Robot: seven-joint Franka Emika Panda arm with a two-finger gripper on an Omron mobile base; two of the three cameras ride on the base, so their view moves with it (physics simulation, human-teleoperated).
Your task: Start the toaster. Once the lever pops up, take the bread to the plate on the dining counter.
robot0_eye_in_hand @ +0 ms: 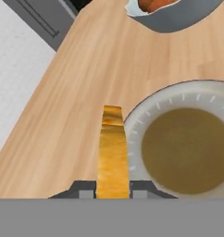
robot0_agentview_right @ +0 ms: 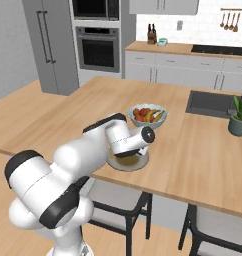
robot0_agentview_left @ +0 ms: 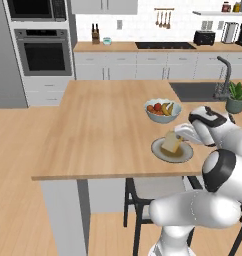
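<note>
The dining counter carries the plate near its front edge, beside a fruit bowl, so my arm reaches it from the base without stretching. The toaster stands far back on the rear worktop. My gripper is clamped on the bread, edge-on between the fingertips, its lower end over the plate's near rim, ready for release, I judge.

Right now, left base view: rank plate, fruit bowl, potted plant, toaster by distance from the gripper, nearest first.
1. plate, directly under the gripper
2. fruit bowl, just behind it
3. potted plant, right, by the sink
4. toaster, far back counter
</note>
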